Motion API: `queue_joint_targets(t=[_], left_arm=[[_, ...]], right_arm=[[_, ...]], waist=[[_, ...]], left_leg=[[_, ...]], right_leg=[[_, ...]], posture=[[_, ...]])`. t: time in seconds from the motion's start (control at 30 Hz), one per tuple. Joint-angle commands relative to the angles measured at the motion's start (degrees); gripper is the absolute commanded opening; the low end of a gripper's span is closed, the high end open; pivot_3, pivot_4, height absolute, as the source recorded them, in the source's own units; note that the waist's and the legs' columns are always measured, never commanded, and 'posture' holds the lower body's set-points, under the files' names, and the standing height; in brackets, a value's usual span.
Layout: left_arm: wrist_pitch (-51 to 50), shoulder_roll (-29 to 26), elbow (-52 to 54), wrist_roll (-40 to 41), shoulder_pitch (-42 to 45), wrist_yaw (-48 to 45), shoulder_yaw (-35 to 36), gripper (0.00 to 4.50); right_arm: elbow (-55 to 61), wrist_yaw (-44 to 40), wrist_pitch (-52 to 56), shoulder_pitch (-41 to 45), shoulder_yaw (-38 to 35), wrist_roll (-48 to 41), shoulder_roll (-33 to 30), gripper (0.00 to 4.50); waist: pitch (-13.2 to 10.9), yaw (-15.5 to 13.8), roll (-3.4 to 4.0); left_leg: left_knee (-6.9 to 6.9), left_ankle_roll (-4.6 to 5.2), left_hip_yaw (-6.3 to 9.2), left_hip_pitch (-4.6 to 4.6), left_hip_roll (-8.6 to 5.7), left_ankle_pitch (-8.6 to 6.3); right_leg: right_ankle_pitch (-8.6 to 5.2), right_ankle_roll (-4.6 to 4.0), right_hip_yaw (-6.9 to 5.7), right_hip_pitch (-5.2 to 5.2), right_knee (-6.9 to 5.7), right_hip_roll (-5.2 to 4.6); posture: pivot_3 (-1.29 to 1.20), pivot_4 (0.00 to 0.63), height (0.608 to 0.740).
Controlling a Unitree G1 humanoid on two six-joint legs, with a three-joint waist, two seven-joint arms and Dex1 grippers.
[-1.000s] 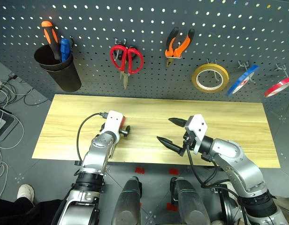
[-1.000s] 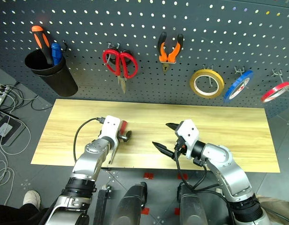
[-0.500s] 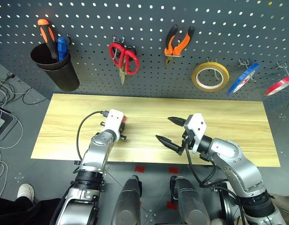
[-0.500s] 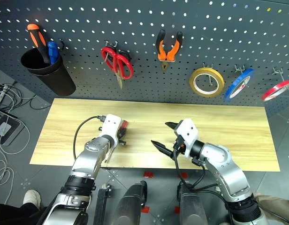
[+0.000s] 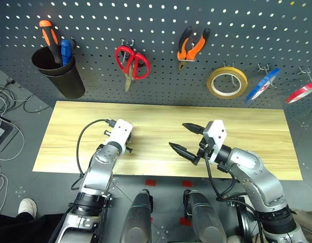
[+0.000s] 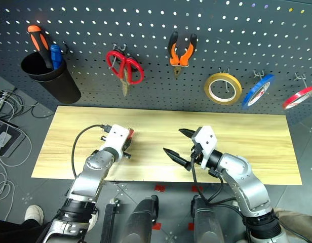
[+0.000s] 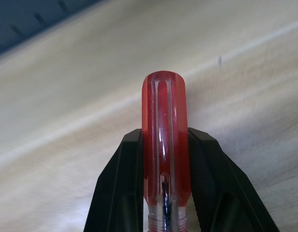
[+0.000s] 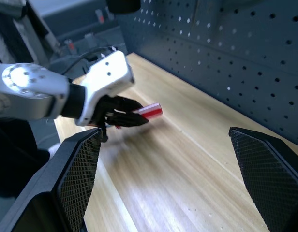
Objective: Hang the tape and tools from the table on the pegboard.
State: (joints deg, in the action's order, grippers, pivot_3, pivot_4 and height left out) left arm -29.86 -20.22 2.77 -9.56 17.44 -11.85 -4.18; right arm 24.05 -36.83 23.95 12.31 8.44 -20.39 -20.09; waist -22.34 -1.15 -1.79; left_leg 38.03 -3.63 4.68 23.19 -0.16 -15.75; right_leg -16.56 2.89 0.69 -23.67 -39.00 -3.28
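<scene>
So nearest us the left gripper [image 7: 164,159] is clamped on the screwdriver [image 7: 164,145], pinching the red handle low down near the shaft end, with the rounded butt poking out past the fingers [image 7: 121,183] over the near-left part of the table [image 5: 257,126]. The right gripper [image 5: 188,138] hangs just right of middle with its jaws spread wide and nothing in them. My worry is that the handle is smooth, glossy plastic and the grip sits close to one end, so the thing could pivot or slide out on the way to the pegboard [image 5: 161,20] and drop on the wood or roll off the near edge. Far side, the scissors [image 5: 131,62], pliers [image 5: 192,46] and blue tape [image 5: 263,85] already hang on hooks, so the screwdriver looks like the last item. I can't make out a free hook meant for it, and there's no obvious loop on that handle, so hooking it could be fiddly, and a sloppy reach could knock the scissors loose
</scene>
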Motion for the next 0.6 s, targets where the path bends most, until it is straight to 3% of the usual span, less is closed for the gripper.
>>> queue_joint_targets(t=[0.03,0.13,0.4,0.6], left_arm=[[2.01,-0.65,11.08,-3.86,-1.21,2.96,0.17,0.92],[2.99,-0.48,15.64,-6.48,-1.32,5.28,0.27,0.92],[8.08,-0.35,20.61,-10.26,2.1,9.92,2.6,0.92],[11.03,-1.14,20.15,-11.07,9.22,12.77,6.16,0.92]], right_arm=[[4.75,2.64,-0.17,-0.23,-1.98,-3.08,2.49,4.5],[5.36,3.86,0.23,0.18,-2.3,-3.87,3.78,4.5],[4.79,7.24,0.6,3.96,-4.79,-7.27,7.18,4.5],[3.81,8.05,0.41,7.06,-5.75,-8.75,8.33,4.5]], waist=[[0.81,-0.26,-0.06],[2.35,-0.45,-0.12],[6.02,-1.02,-0.14],[7.1,-1.94,-0.19]], left_leg=[[0.01,-0.07,0.04,0.21,0.01,0.04],[0.06,-0.17,0.07,0.7,-0.03,0.1],[0.03,-0.19,0.01,0.68,-0.09,0.12],[0.03,-0.19,-0.04,0.67,-0.11,0.12]], right_leg=[[0.0,-0.01,-0.03,-0.21,-0.03,0.0],[0.03,-0.02,-0.21,-0.58,-0.02,0.0],[0.03,-0.02,-0.28,-0.51,-0.01,0.02],[0.02,-0.02,-0.28,-0.5,0.01,0.04]], posture=[[0.15,0.265,0.74],[0.17,0.231,0.74],[0.19,0.176,0.74],[0.19,0.158,0.74]])
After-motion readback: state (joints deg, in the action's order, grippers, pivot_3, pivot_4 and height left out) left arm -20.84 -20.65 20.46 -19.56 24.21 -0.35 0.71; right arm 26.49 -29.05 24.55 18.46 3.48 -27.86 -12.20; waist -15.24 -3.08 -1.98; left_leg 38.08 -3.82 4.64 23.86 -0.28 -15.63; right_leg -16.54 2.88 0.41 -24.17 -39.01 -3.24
